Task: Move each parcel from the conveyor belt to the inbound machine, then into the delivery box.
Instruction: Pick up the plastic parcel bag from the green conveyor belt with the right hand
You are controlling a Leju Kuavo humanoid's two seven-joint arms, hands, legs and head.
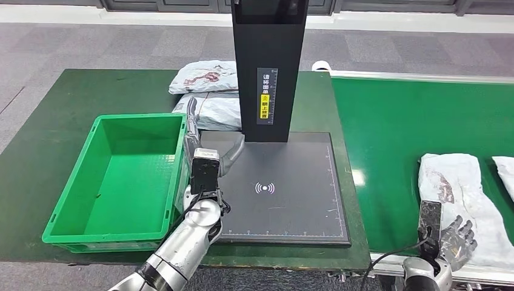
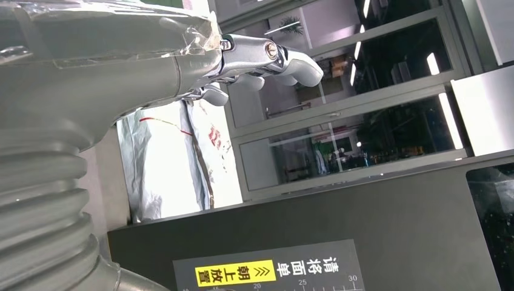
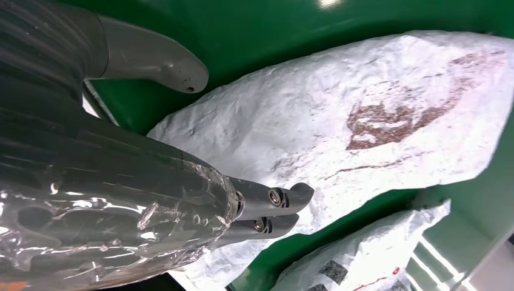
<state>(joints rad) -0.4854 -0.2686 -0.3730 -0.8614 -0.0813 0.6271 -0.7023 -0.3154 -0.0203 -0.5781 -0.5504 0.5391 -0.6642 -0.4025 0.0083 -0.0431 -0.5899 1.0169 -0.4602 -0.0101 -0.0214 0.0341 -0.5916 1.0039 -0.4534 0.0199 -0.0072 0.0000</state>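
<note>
the next parcel (image 1: 456, 195) lies on the green belt (image 1: 412, 115) at the robot's right, its long axis running away from the robot along the head view's depth, slightly slanted. the right hand (image 1: 456, 237) sits at the parcel's near end, directly over or against it; in the right wrist view the fingers (image 3: 276, 206) reach across the wrinkled white wrap while the thumb (image 3: 159, 57) stands well apart from them over bare belt, so this hand is spread and grips nothing. whether the fingertips touch the wrap i cannot tell. the right hand is clearly the nearer one; the left hand (image 1: 195, 130) is up by the machine's black column (image 1: 268, 66), between the green box (image 1: 118, 176) and the scan plate (image 1: 276, 188), its fingers loosely spread in the left wrist view with nothing in them.

judging from this, the coming move is a close of thumb and fingers across the parcel's short width, then a carry leftward to the plate.

a 2nd parcel (image 1: 504, 173) lies just beside the first at the frame edge. 2 more parcels (image 1: 205, 77) rest behind the box.

writing: the column carries a grey label reading 请将面单, and under it a yellow strip with 朝上放置. the plate shows a wireless-scan symbol and ruler marks; 20 and 30 can be read in the left wrist view. the parcel has a reddish-brown printed mark, not legible.
</note>
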